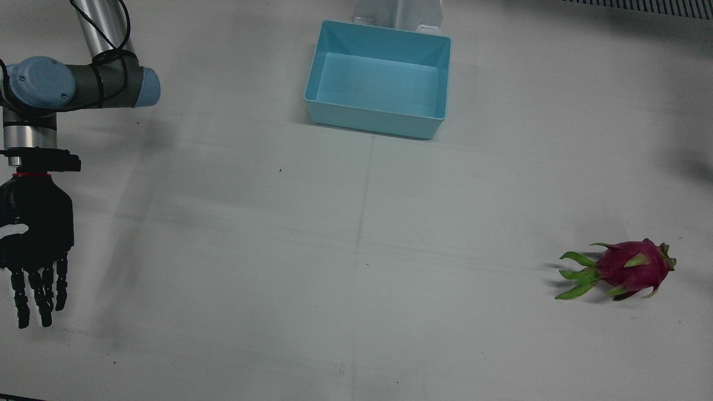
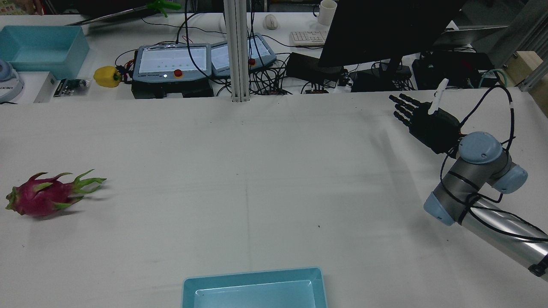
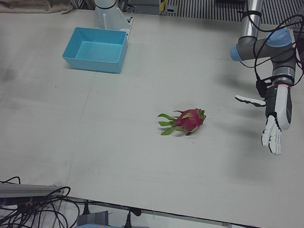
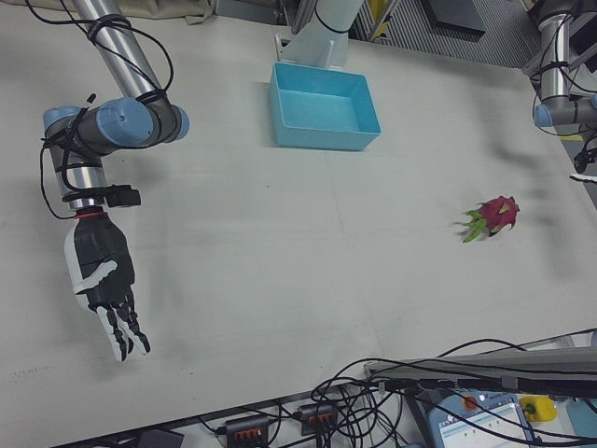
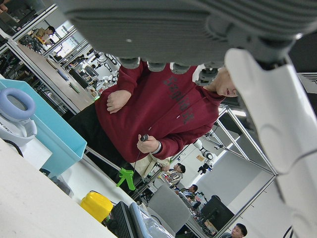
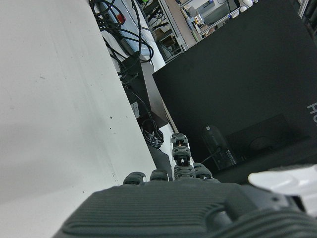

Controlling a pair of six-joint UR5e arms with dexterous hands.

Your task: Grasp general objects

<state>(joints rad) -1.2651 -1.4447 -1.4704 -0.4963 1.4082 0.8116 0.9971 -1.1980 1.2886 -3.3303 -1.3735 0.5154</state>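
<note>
A magenta dragon fruit (image 1: 629, 267) with green scales lies on its side on the white table, also seen in the rear view (image 2: 43, 197), the left-front view (image 3: 188, 120) and the right-front view (image 4: 496, 215). My white left hand (image 3: 275, 121) hangs open, fingers pointing down, well to the side of the fruit and apart from it. My black right hand (image 1: 34, 245) is open on the far opposite side of the table, fingers spread (image 2: 424, 116), holding nothing (image 4: 101, 280). A light blue bin (image 1: 379, 120) stands empty near the pedestals.
The bin's rim (image 2: 252, 276) sits at the table's robot-side edge. Beyond the far edge a desk carries teach pendants (image 2: 171, 62), a monitor (image 2: 385, 30), cables and a second blue bin (image 2: 38, 47). A person in a dark red top (image 5: 163, 109) stands there.
</note>
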